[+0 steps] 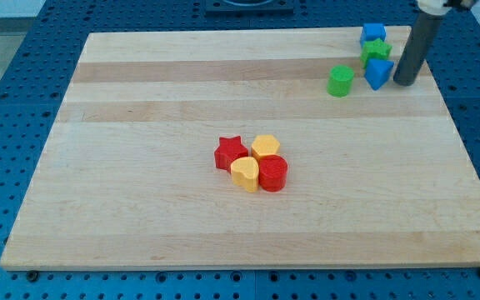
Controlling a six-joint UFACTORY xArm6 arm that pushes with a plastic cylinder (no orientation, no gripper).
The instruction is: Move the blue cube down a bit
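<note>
The blue cube (372, 34) sits near the top right corner of the wooden board (140, 167). Just below it, touching, is a green star block (376, 52), and below that a blue triangular block (378, 73). A green cylinder (340, 81) stands a little to their left. My tip (405, 82) rests on the board just right of the blue triangular block, below and to the right of the blue cube, not touching it. The dark rod rises from there toward the view's top right.
A cluster of blocks sits near the board's middle: a red star (231, 152), a yellow hexagon (266, 147), a yellow heart (244, 173) and a red cylinder (272, 173). A blue perforated table surrounds the board.
</note>
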